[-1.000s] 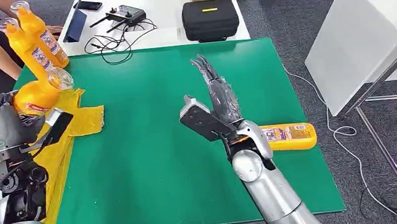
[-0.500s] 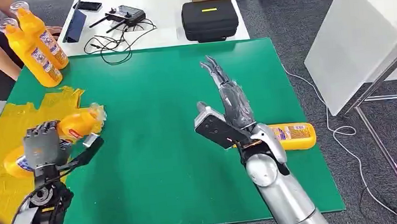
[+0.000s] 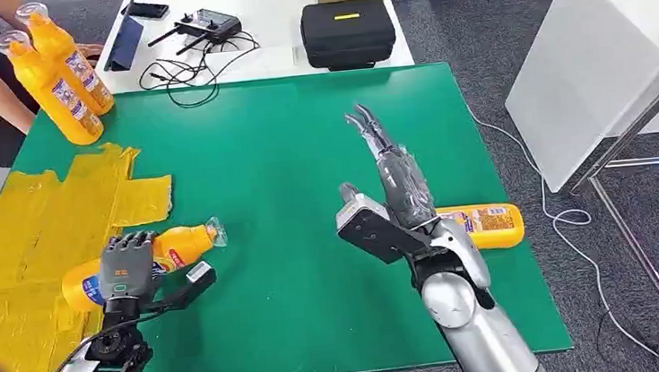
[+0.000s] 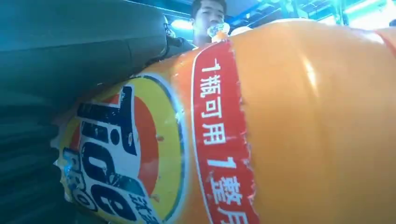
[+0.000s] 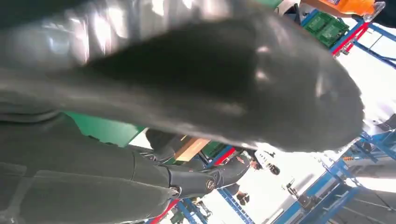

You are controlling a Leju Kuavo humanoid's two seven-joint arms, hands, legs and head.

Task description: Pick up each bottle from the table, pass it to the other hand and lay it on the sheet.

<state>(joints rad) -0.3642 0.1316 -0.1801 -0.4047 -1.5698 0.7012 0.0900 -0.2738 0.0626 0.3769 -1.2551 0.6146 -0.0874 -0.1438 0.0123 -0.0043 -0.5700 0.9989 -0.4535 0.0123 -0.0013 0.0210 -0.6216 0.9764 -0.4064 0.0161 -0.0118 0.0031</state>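
Partly hidden, orange bottle (image 3: 174, 251) in left hand (image 3: 126, 268), middle covered.

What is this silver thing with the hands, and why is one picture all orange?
It is a robot with two arms. The big picture is taken from the robot's head, looking down at a green table. The other two come from cameras at its wrists, very close up. The left hand holds an orange bottle, so the left wrist camera sees the bottle's side and label. The right hand holds nothing, with its fingers stretched out. Another bottle lies on the table beside the right arm, and two more bottles stand at the far corner. The yellow sheet is where bottles go.
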